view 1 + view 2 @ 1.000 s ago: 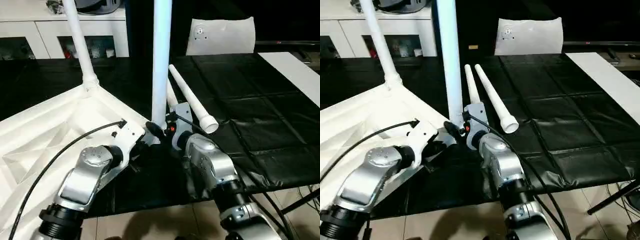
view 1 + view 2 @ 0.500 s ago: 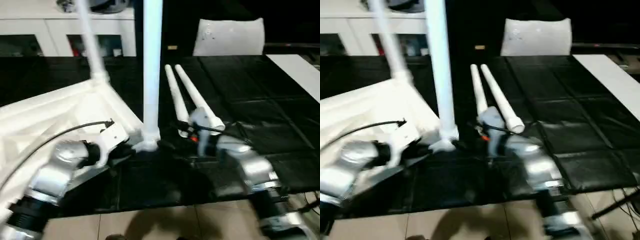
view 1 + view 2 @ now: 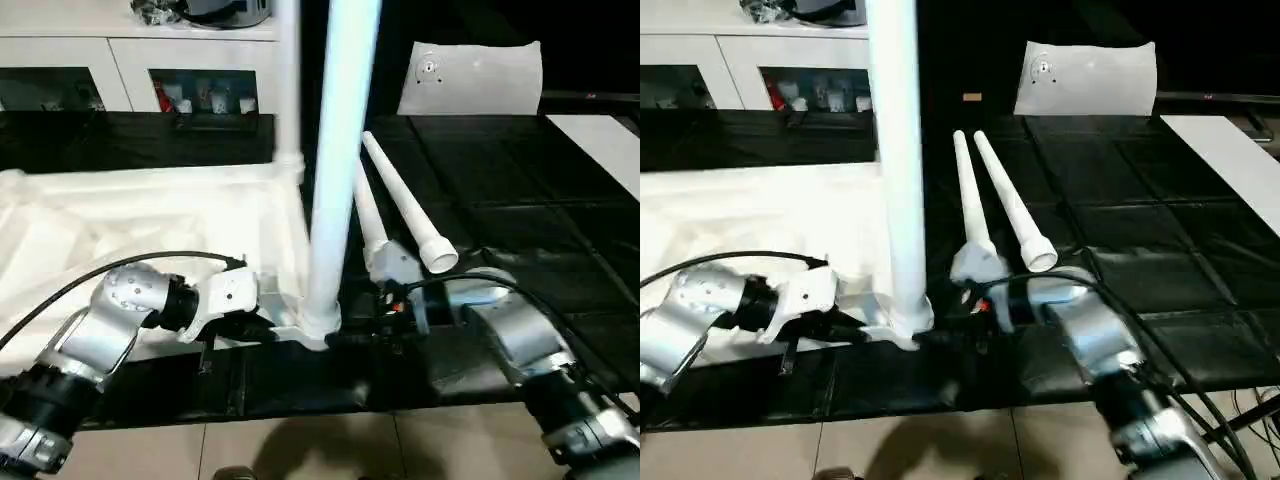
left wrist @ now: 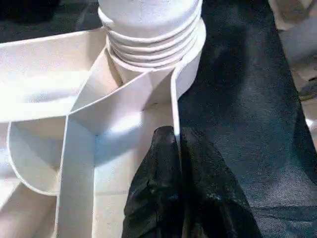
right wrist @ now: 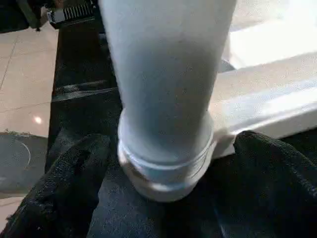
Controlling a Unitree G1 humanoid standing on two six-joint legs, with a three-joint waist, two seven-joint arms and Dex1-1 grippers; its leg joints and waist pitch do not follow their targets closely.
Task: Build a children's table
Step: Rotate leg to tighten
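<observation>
The top [image 3: 150, 215] lies upside down on the black mat [image 3: 520, 230], ribs facing up, its near corner at the mat's front edge. A leg [image 3: 340, 170] stands upright in that near corner socket; in my left wrist view its threaded end [image 4: 148, 34] sits in the round socket. A second leg [image 3: 288, 90] stands at the far corner, though it is blurred. Two spare legs [image 3: 1005, 205] lie side by side on the mat to the right of the top, near my right wrist.

My left gripper [image 4: 177, 163] is pinched together on the thin rim wall of the top, just beside the socket. My right gripper [image 5: 163, 198] is spread wide, one finger [image 5: 64, 183] on each side of the upright leg's base, apparently not touching it.
</observation>
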